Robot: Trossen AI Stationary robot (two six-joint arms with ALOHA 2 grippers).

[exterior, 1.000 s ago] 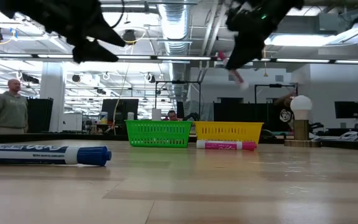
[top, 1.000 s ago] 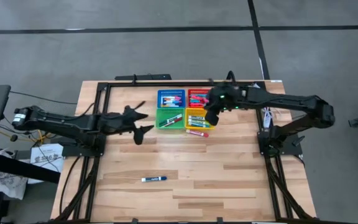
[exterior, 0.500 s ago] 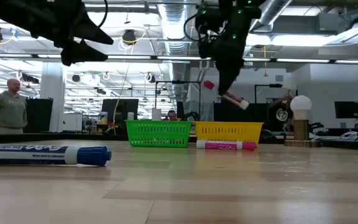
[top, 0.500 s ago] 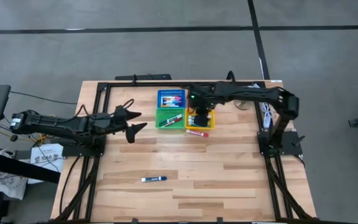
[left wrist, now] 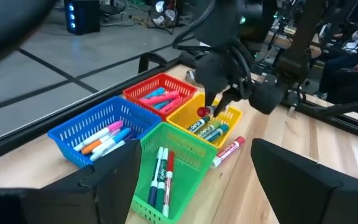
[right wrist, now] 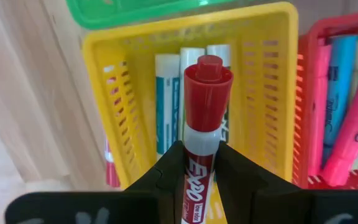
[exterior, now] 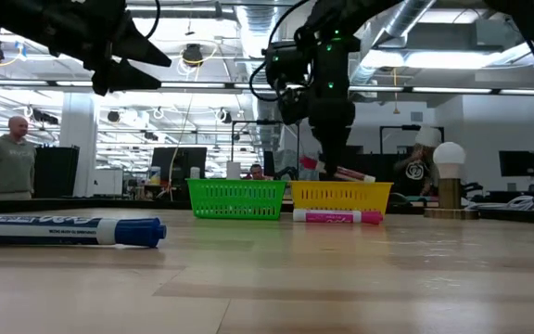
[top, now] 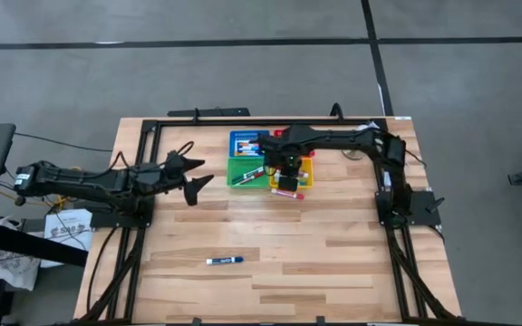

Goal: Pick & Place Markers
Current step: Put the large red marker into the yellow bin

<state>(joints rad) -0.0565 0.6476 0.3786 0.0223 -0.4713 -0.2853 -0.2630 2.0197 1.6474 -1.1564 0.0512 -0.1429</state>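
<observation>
right end effector (right wrist: pixel 201 163) lowered over yellow basket (right wrist: pixel 272 93), clamping red-capped marker (right wrist: pixel 202 118)

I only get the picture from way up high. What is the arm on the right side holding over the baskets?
Observer: The right gripper is shut on a red-capped Expo marker; the right wrist view shows the cap pointing away from the fingers.
Operator: Which basket is it over?
Observer: The yellow basket. It already holds white-barrelled markers lying flat.
Operator: Is the marker inside yet?
Observer: Not quite. In the low view it hangs tilted just above the yellow basket's rim.
Operator: What is the other arm doing?
Observer: The left gripper waits open above the table, left of the green basket.
</observation>
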